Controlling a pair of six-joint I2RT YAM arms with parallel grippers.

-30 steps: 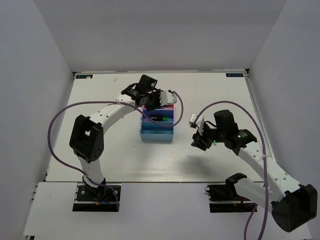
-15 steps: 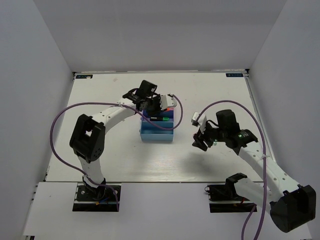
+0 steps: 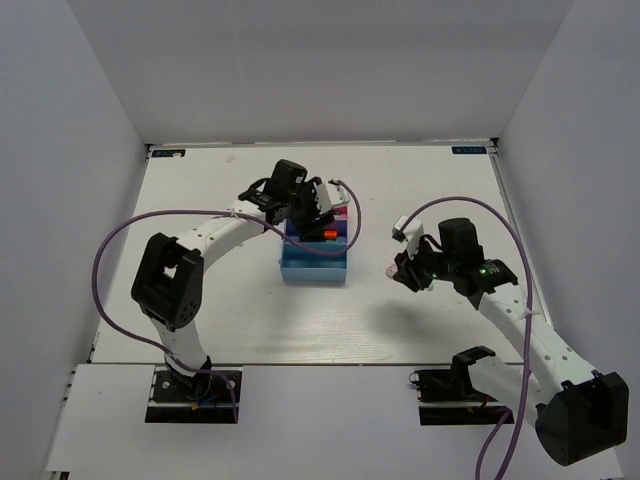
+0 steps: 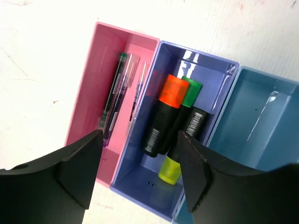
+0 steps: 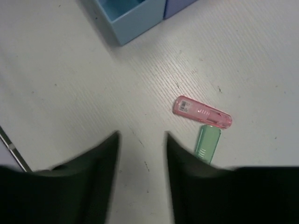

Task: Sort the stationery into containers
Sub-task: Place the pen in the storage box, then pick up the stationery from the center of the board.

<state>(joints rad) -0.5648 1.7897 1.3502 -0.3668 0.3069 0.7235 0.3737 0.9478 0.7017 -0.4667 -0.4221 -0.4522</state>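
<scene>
Three joined trays stand mid-table. The pink tray holds slim pens. The dark blue tray holds three black highlighters with orange, green and yellow caps. The light blue tray holds nothing I can see. My left gripper is open and empty just above the trays, also seen from the top. My right gripper is open and empty above the table. A pastel pink marker and a mint-green marker lie beside its right finger.
The light blue tray's corner shows at the top of the right wrist view. In the top view the trays sit left of my right gripper. White walls close the table at the back and sides.
The left gripper has barely moved over the trays, and the orange-capped highlighter now shows lying in the dark blue tray. The right gripper has edged a little farther from the near edge.
</scene>
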